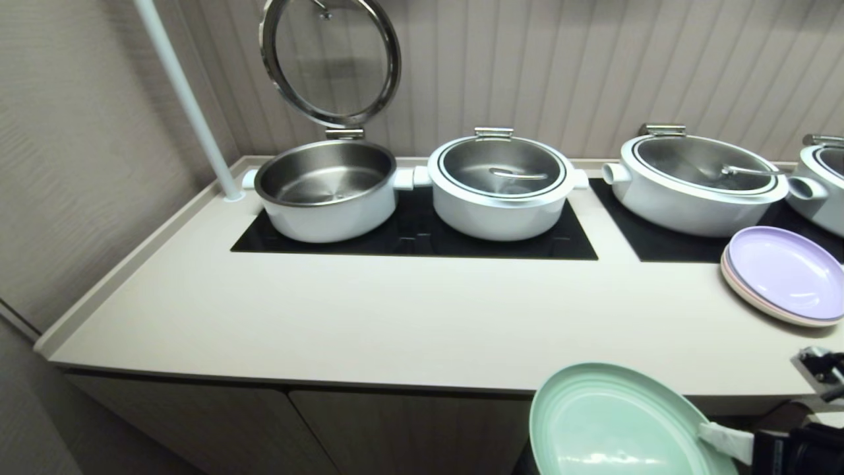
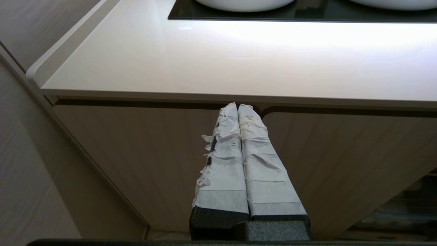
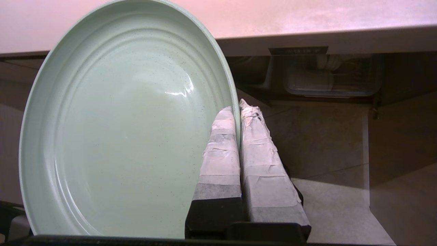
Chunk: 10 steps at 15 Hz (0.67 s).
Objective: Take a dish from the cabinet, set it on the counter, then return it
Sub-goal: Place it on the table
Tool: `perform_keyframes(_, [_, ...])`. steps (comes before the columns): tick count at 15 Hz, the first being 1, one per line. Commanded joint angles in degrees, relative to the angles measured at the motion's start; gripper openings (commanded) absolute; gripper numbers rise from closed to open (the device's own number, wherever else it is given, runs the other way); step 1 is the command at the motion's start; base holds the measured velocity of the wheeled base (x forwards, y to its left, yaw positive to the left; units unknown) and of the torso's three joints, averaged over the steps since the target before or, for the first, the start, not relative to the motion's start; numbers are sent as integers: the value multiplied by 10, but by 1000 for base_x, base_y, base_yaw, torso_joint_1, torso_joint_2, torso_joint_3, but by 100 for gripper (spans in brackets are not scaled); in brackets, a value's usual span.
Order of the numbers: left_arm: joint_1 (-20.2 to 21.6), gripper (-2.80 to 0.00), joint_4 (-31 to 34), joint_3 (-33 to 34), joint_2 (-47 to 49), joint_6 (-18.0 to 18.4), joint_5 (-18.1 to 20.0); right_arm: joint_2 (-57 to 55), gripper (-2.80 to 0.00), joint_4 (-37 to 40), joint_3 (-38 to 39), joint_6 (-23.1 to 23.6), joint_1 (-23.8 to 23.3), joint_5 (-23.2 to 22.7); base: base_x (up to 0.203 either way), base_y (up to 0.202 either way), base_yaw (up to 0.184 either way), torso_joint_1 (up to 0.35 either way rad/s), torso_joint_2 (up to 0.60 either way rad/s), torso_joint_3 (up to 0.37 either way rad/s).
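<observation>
Fingers of the right gripper are clenched on the rim of the mint-green plate, one taped finger on each side of its edge. That plate hangs in front of the counter, at its front lip, before the cabinet. Wide bare worktop lies between the front lip and the black cooktop. A lilac plate sits far right. The left gripper is clenched on nothing, beside a cabinet door.
</observation>
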<state>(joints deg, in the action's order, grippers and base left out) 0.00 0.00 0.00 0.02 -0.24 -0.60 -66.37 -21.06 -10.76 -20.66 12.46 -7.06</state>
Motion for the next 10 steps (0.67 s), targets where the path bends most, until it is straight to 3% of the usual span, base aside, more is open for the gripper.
perform_keyframes(1, [0, -280, 0, 0, 0, 0, 0, -42, -280, -2, -24, -2, 0, 0, 0, 0, 0, 0, 0, 0])
perform_keyframes(10, [0, -280, 0, 0, 0, 0, 0, -207, -280, -7, -172, -19, -2, 9, 0, 0, 0, 0, 0, 0])
